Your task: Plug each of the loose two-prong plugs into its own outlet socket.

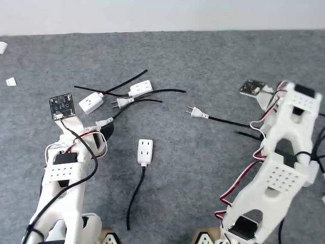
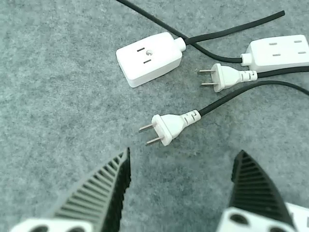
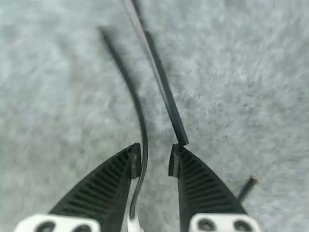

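Note:
Three white outlet sockets lie on the grey mat: one (image 1: pixel 91 103) at the left, one (image 1: pixel 140 88) behind it, one (image 1: pixel 145 151) alone in the middle. Two loose two-prong plugs (image 1: pixel 119 104) (image 1: pixel 104 122) lie among them; a third plug (image 1: pixel 197 112) lies toward the right arm. My left gripper (image 2: pixel 183 153) is wide open just short of the nearest plug (image 2: pixel 166 128), with a socket (image 2: pixel 149 58) and a second plug (image 2: pixel 227 78) beyond. My right gripper (image 3: pixel 154 147) hangs low over two black cables (image 3: pixel 159 82), fingers narrowly apart, a thin cable running between them.
Black cords cross the mat around the left sockets and trail from the middle socket toward the front edge. Two small white bits (image 1: pixel 11 81) lie at the far left. A pale wall (image 1: pixel 162 15) bounds the back. Open mat lies between the arms.

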Controlling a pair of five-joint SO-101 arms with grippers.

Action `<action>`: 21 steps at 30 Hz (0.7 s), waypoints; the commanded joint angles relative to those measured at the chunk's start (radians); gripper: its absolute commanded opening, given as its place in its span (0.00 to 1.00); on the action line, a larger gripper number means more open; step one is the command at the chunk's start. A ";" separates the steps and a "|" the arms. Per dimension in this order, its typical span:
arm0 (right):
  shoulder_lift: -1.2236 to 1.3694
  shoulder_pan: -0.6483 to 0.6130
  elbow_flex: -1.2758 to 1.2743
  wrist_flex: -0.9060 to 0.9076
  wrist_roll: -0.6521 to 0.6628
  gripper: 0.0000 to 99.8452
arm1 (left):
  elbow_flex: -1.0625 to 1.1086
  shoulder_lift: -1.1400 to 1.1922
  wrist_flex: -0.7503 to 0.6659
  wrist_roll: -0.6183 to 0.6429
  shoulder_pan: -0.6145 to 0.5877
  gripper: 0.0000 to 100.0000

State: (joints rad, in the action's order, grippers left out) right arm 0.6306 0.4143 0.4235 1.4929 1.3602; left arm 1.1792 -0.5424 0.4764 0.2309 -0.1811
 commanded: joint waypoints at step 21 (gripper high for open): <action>0.173 -0.050 0.201 -0.005 0.114 0.12 | -0.015 -0.002 -0.031 -0.063 0.002 0.32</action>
State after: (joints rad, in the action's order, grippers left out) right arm 0.8086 0.3805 0.5754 1.5006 1.4553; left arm 1.1792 -0.5424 0.4764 0.1772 -0.1811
